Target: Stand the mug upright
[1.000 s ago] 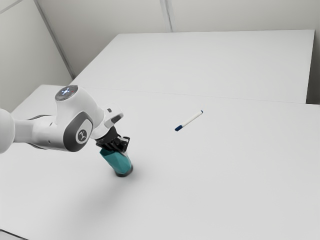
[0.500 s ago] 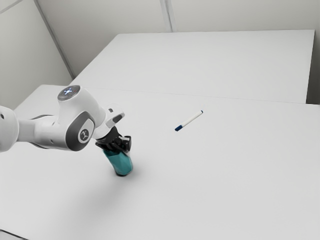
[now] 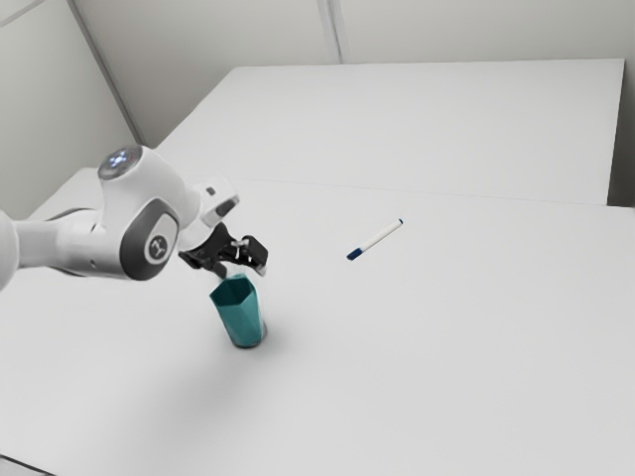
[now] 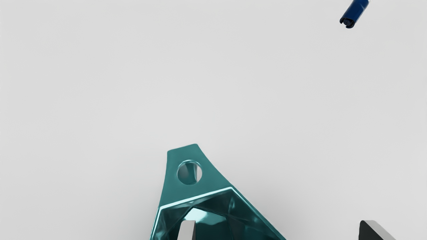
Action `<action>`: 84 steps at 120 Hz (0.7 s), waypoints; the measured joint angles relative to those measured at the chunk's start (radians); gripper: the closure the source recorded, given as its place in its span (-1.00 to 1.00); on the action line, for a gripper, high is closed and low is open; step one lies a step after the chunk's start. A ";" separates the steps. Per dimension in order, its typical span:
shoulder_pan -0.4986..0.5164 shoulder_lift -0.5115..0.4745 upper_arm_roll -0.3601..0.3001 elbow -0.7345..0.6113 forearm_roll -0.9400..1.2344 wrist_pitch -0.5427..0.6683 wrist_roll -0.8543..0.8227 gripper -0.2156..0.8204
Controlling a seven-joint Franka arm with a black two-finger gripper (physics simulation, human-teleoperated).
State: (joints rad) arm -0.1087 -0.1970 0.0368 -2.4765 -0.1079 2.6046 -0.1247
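Exterior view shows the teal mug (image 3: 241,317) standing on its base upon the counter (image 3: 446,347), open end upward, so the task looks accomplished to me, while the hand (image 3: 241,272), open and gripping nothing, is close above, with perhaps only moving clear left.

The near table (image 3: 476,347) is smooth and white. Directly beyond it, across a thin seam, lies another white tabletop (image 3: 427,119). Farther beyond the near table stands a pale grey back wall (image 3: 476,30) with an upright strip (image 3: 333,30); beyond it toward the exterior view's left is a side wall (image 3: 50,99). Soft light leaves blurred shading on the near table.
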 joint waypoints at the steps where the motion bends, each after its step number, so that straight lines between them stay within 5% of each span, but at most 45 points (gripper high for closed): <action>1: 0.000 0.001 0.000 0.004 0.000 -0.002 0.001 -0.43; 12: 0.003 0.021 0.000 0.086 0.003 -0.056 0.008 -0.49; 38: 0.008 0.274 0.003 0.594 0.094 -0.413 0.051 -0.55; 84: 0.020 0.176 0.006 0.817 0.165 -0.800 0.186 -0.58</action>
State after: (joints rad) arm -0.0886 -0.0206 0.0428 -1.6591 0.0576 1.8047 0.0615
